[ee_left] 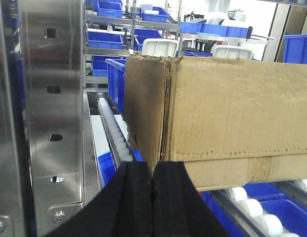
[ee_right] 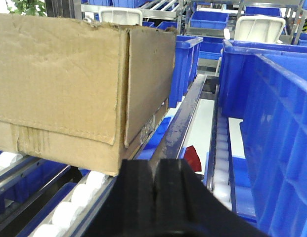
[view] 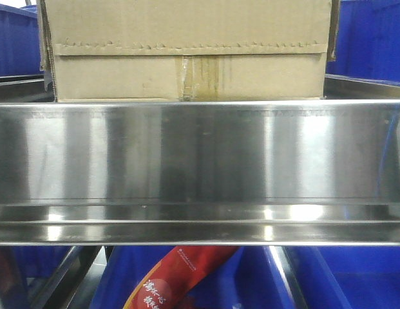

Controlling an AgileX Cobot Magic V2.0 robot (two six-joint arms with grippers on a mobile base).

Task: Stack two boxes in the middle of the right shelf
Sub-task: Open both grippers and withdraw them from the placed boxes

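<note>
Warehouse racking filled the background, row on row of steel levels loaded with blue plastic bins (ee_left: 109, 10). Nearest me was the shelf (view: 200, 154), its mirror-bright front rail spanning the whole front view, with white roller tracks (ee_right: 69, 210) running back from it. On those rollers sat the cardboard box (view: 187, 51), just behind the rail; only one carton showed in any view, so I judged the stacking not yet done.

It looked light for its bulk but soft: wrinkled corrugated walls, a loose flap edge at the corner (ee_right: 127, 89), serrated tape and a stained seam strip (view: 203, 77). I judged it would buckle if pinched at one point, so the better hold was both arms pressing flat on the opposite end faces, low down, clear of the tape. On rollers it could slide away under a push.

My left pincer (ee_left: 153, 197) sat at the box's left corner, pads closed together with nothing between them. My right pincer (ee_right: 155, 197) sat below its right corner, likewise closed and empty.

A tall blue bin (ee_right: 277, 138) crowded the right side, a perforated steel upright (ee_left: 52, 113) the left, leaving little room. A red packet (view: 180, 277) lay in a bin below.
</note>
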